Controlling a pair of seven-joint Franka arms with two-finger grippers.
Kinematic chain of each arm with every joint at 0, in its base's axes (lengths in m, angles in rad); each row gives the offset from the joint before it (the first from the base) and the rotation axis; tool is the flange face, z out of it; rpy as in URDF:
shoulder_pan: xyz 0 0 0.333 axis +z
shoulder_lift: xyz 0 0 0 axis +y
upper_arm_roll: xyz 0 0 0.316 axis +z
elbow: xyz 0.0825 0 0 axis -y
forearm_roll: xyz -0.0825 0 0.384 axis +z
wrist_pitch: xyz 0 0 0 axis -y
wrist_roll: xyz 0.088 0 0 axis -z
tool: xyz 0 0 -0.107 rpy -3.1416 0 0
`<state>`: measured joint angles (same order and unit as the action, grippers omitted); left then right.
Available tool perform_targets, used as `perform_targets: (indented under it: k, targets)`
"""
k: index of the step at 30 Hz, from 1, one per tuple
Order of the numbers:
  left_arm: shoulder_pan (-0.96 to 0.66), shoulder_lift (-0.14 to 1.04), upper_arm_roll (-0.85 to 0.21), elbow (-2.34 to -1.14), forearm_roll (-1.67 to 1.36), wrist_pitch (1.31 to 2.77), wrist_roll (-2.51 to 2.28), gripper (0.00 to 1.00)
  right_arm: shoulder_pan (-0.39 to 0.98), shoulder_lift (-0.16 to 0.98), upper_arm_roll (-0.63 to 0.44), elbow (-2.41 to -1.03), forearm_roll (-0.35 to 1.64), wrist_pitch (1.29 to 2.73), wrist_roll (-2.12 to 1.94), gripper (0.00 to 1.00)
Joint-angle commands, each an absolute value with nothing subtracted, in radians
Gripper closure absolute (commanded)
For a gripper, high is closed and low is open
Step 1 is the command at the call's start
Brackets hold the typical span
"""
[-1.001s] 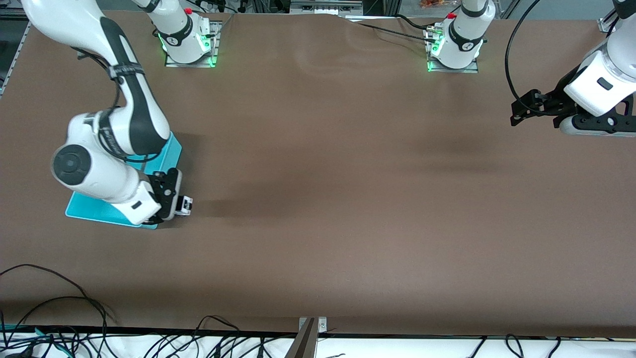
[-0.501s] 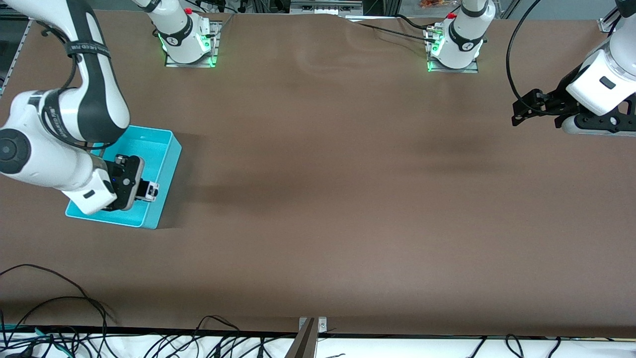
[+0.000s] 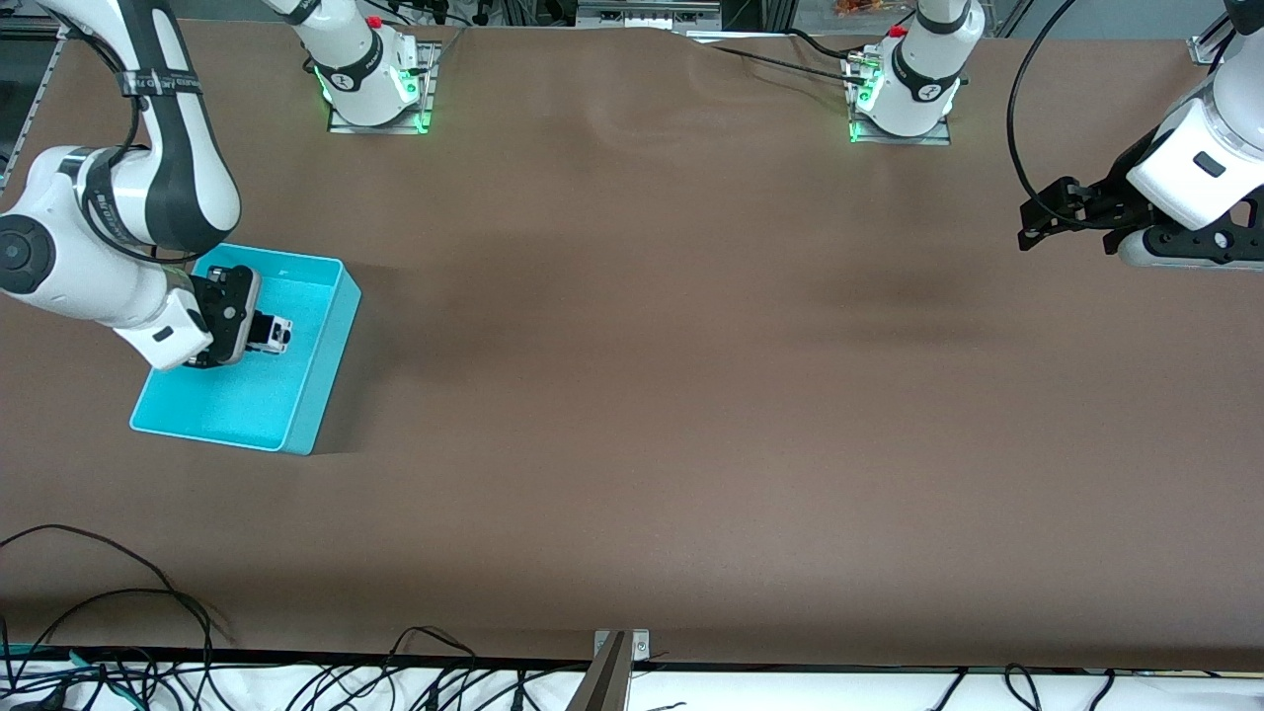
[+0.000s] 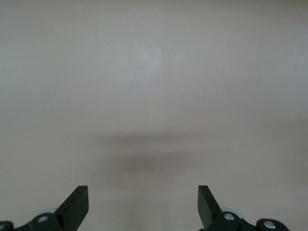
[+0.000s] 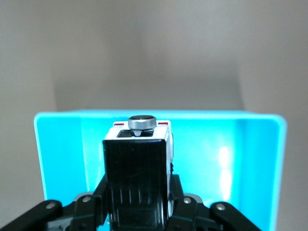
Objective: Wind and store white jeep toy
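Black cables [image 3: 109, 612] coil along the table edge nearest the front camera, well clear of the cyan bin [image 3: 301, 395], which serves as the landmark here. The brown table [image 3: 632, 395] is matte and slightly rippled like cloth. The bin is a smooth plastic rectangle with rounded corners and thin upright walls, standing at the right arm's end of the table.

Over the bin's interior hangs the right gripper [image 3: 269, 333], its black ribbed fingers [image 5: 137, 178] clamped on the white jeep toy [image 3: 279, 333]. The toy is boxy, white with dark windows, and a round grey spare wheel [image 5: 142, 121] shows on its end in the right wrist view. A second ago gripper and toy hung over the table just outside the bin's wall; half a second ago they were over the bin's nearer corner; now they sit deeper in, toward the bases.

Far from the bin, at the left arm's end, the left gripper [image 3: 1032, 219] waits over bare table, fingers [image 4: 77, 207] apart, barely shifted.
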<state>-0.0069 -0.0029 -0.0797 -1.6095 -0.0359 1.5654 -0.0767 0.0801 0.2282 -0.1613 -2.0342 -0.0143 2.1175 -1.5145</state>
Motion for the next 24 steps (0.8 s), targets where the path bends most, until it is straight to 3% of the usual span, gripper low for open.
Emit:
perform_targets:
  k: [1,7,24]
  targets:
    - [0.0,0.014,-0.08,-1.572,-0.063,1.54,-0.083,0.0,0.081,0.179,-0.198,-2.163,0.015,2.213,-1.603,0.84]
    - [0.0,0.012,-0.08,-1.572,-0.064,1.54,-0.086,0.0,0.08,0.199,-0.221,-2.236,0.044,2.322,-1.666,0.84]
    - [0.011,0.012,-0.078,-1.562,-0.064,1.537,-0.083,0.0,0.026,0.275,-0.219,-2.293,0.058,2.399,-1.678,0.83]
